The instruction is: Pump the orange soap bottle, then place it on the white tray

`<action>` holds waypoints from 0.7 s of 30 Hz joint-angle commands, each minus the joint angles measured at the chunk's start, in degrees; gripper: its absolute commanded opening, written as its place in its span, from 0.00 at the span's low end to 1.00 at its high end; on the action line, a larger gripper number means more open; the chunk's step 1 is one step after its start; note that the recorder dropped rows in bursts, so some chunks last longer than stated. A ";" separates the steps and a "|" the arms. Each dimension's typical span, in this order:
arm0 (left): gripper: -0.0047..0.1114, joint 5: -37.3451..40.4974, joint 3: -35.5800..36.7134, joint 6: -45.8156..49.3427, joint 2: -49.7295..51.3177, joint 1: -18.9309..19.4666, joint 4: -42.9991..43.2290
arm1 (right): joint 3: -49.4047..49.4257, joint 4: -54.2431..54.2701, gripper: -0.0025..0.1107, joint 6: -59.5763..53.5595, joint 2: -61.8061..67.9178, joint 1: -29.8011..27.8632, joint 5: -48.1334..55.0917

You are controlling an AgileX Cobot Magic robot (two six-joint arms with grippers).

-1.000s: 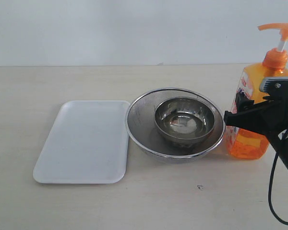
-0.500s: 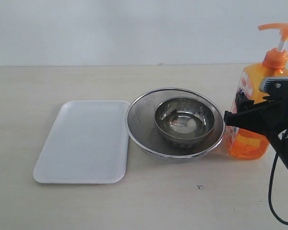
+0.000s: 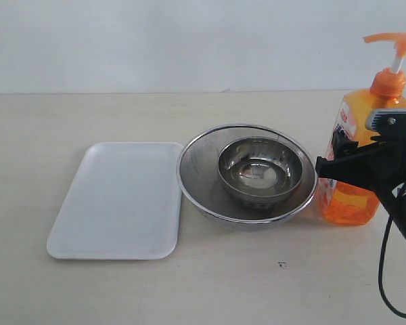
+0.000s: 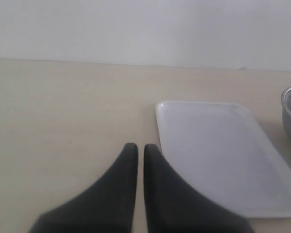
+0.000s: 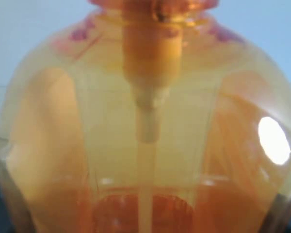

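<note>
Right pincer (image 3: 337, 162) clasps the bottle (image 3: 355, 200) at the desk's (image 3: 88, 115) right edge.
It stands upright beside the bowls (image 3: 193, 177); the tray (image 3: 115, 203) lies left of them. Left pincer (image 4: 137, 148) closed, empty.

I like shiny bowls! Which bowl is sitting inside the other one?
The smaller steel bowl. It sits inside the bigger steel bowl, whose wide rim goes all the way around it.
</note>
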 commanded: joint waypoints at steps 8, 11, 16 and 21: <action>0.08 0.49 0.16 -5.97 -0.23 1.06 0.18 | -0.06 0.10 0.02 0.53 -0.49 0.03 -2.91; 0.08 0.49 0.16 -4.33 -0.23 1.06 0.18 | -0.06 0.10 0.02 0.53 -0.49 0.03 -2.91; 0.08 0.49 0.16 -3.73 -0.23 1.06 0.18 | -0.06 0.10 0.02 0.53 -0.49 0.03 -2.91; 0.08 0.49 0.16 -3.60 -0.23 1.06 0.32 | -0.06 0.10 0.02 0.53 -0.49 0.03 -2.91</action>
